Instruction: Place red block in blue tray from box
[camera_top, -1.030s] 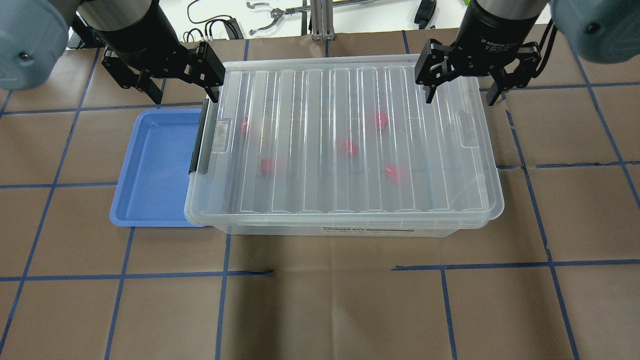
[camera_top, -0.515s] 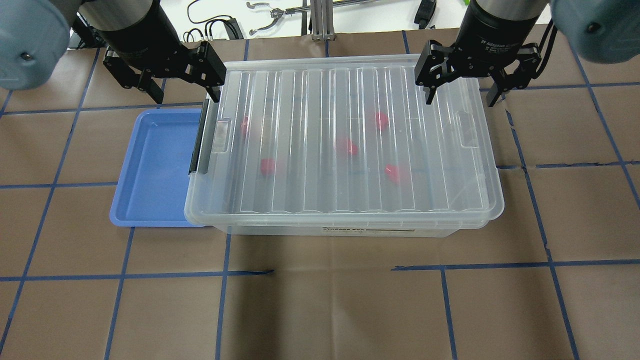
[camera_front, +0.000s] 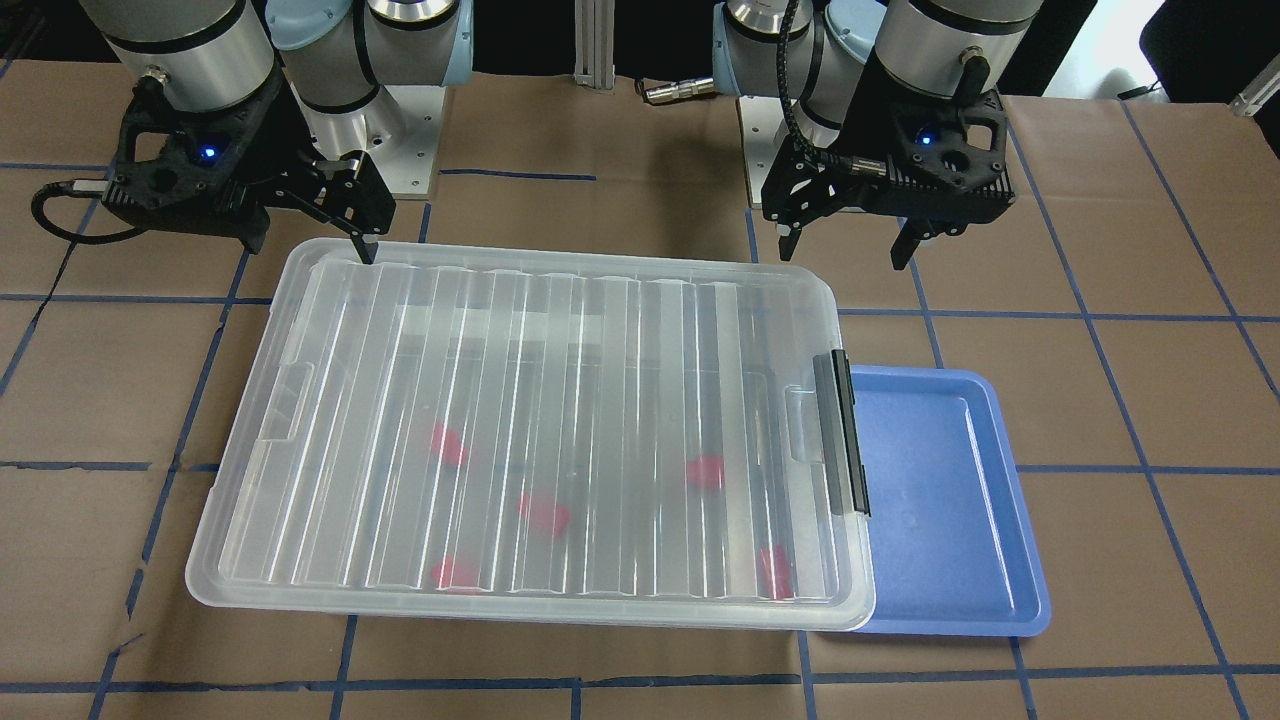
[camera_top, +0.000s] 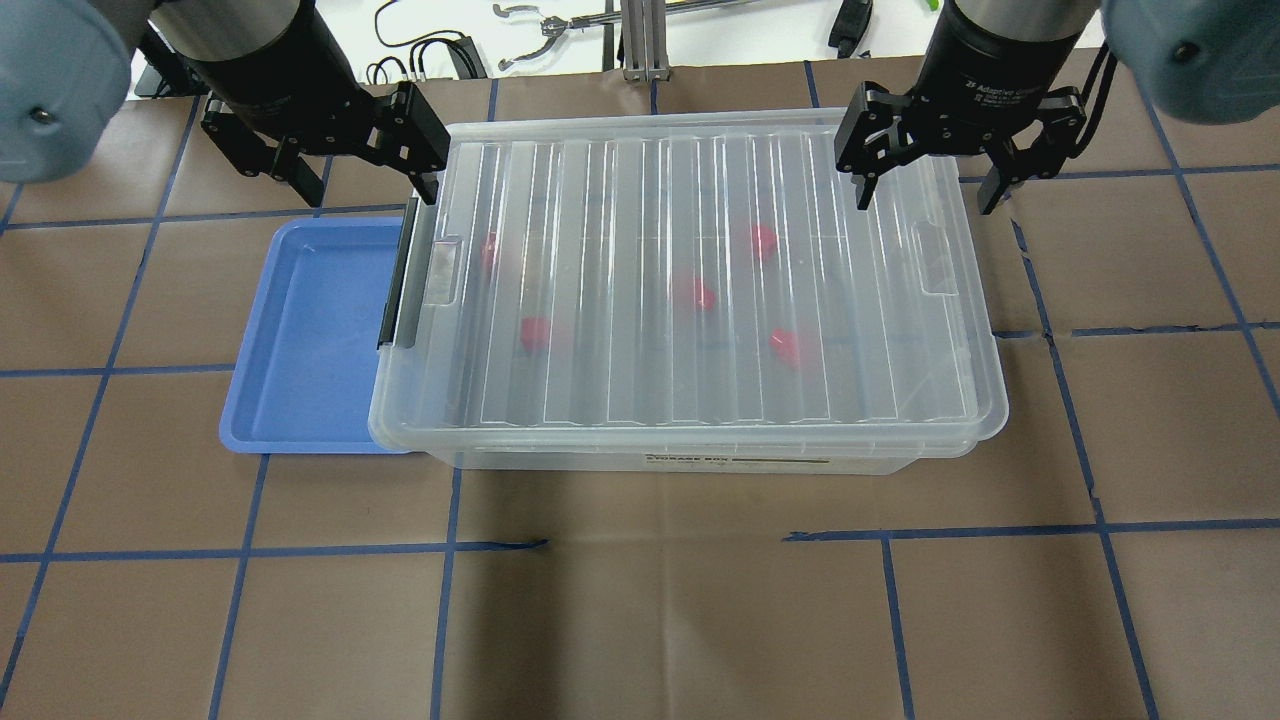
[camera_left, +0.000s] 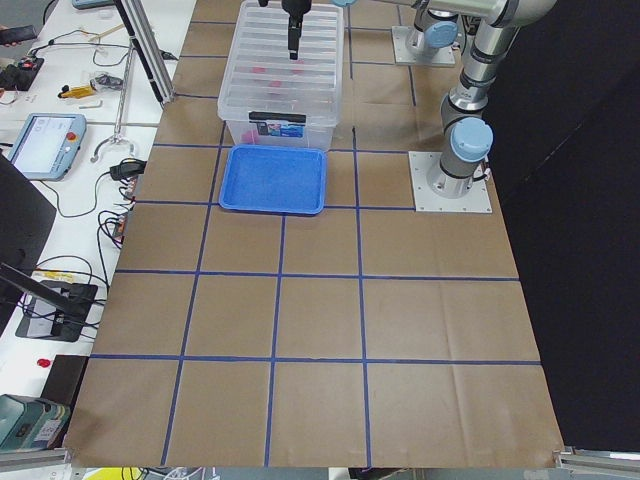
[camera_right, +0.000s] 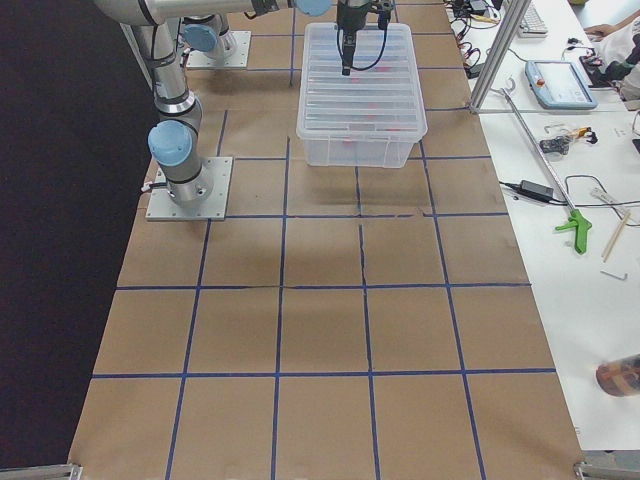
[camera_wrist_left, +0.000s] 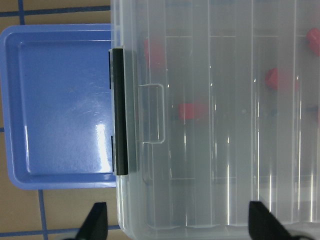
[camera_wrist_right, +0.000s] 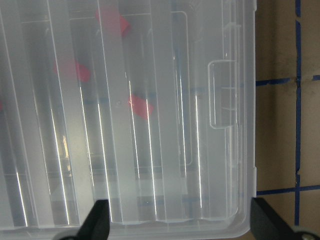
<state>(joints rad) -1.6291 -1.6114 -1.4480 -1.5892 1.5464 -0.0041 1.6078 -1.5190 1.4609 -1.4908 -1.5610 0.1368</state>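
The box (camera_top: 700, 400) is a clear bin with its ribbed lid (camera_front: 400, 400) on and a black latch clip (camera_top: 397, 280) at its left end. Several red blocks show blurred through the lid, such as one (camera_top: 762, 240) near the back and another (camera_top: 535, 332) toward the left. The blue tray (camera_top: 310, 330) lies against the box's latch end, partly under the lid's rim, with nothing in it. My left gripper (camera_top: 370, 192) hovers open over the box's back left corner. My right gripper (camera_top: 925, 200) hovers open over the back right corner. Both are empty.
The brown table top carries a blue tape grid (camera_top: 450, 545). Cables and hand tools (camera_top: 540, 35) lie on the white bench beyond the far edge. The arm bases (camera_front: 400, 150) stand behind the box.
The right gripper has shifted very slightly to the right. The left gripper has barely moved. Box, tray and blocks are where they were.
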